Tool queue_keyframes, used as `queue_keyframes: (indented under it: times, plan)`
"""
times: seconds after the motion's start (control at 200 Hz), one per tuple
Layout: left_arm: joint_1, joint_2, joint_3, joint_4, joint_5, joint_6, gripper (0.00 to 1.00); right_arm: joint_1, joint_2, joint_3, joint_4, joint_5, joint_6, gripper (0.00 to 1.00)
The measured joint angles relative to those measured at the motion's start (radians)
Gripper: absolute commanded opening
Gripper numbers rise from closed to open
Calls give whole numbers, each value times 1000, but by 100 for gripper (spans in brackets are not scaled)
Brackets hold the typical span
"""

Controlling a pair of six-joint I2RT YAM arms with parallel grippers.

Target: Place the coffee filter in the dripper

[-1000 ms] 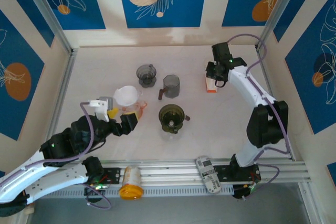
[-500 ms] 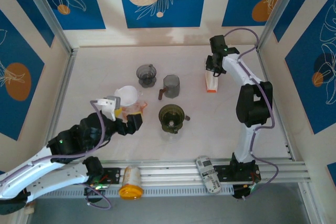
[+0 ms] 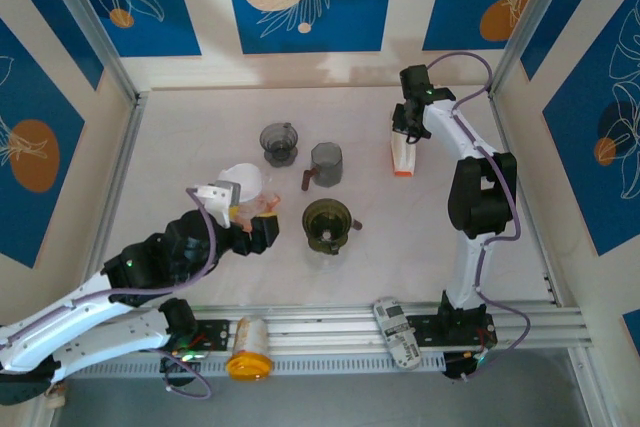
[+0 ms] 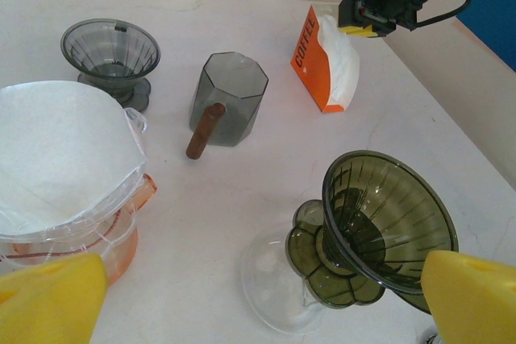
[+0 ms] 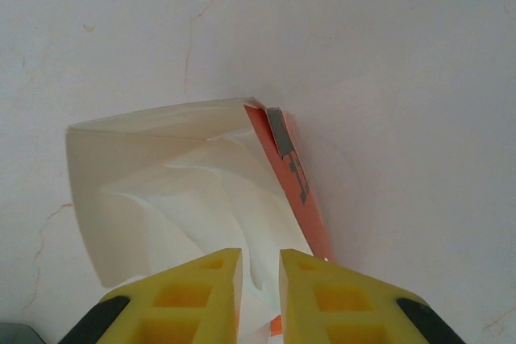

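right tool (image 5: 260, 262): fingers almost together with a thin gap left, set down into the white filters (image 5: 169, 199) of the open orange pack (image 5: 292, 176); whether a sheet is gripped cannot be told.
left tool (image 3: 258, 234): wide open, empty, near left, between the orange dripper (image 3: 250, 205) and the green dripper (image 3: 327, 224).
filters: far right on the counter (image 3: 200, 137), at the right tool's fingertips.
green dripper: mid counter, empty, well apart from the pack.
step: pinch a single sheet by its edge and lift straight, so the pack is not dragged over.

Three drippers (image 4: 111, 50) (image 4: 387, 219) (image 4: 113, 231), one mug (image 4: 228, 98), one filter pack (image 4: 322, 58).
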Motion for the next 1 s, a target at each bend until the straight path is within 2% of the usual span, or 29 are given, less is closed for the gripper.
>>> queue_keyframes:
  times: [0.265,0.51,0.745,1.0]
  plan:
    - [0,5,0,7,0,0,100,0,2,0,1,-1,-3,17]
    - [0,4,0,6,0,0,100,1,6,0,1,0,-10,10]
    - [0,2,0,6,-1,0,100,13,7,2,1,0,-21,18]
    - [0,-2,0,6,-1,0,100,18,10,3,0,0,-22,14]
